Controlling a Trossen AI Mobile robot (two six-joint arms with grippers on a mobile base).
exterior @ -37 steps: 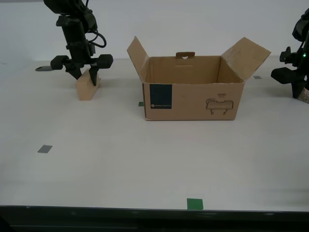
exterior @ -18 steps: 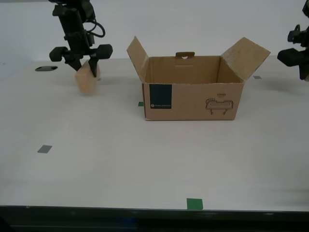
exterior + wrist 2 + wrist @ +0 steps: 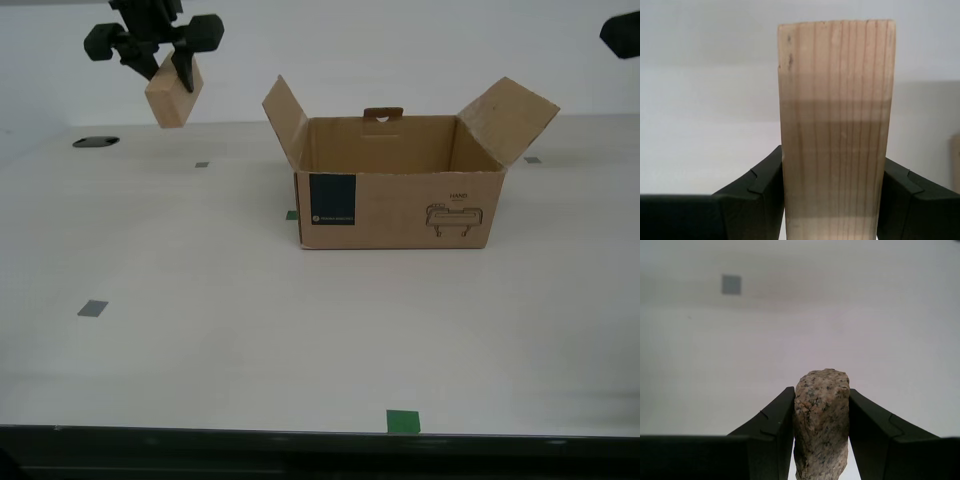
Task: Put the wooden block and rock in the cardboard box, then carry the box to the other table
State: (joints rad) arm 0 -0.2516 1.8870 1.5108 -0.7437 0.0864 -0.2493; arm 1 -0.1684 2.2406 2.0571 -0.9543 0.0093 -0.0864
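Block and rock both lifted off the worktop [image 3: 200,330].
My second gripper [image 3: 160,62] jaws clamp the wooden block [image 3: 172,92] high at the exterior view's far left; my first gripper [image 3: 821,440] jaws clamp the rock [image 3: 821,427]; the cardboard box [image 3: 400,205] stands open at centre.

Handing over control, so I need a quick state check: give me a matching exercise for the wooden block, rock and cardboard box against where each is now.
Things:
1. wooden block
2. rock
3. cardboard box

States:
A. standing open and empty on the table
B. clamped in my first end effector
C. clamped in my second end effector, lifted clear of the table

Pairs: 1-C, 2-B, 3-A
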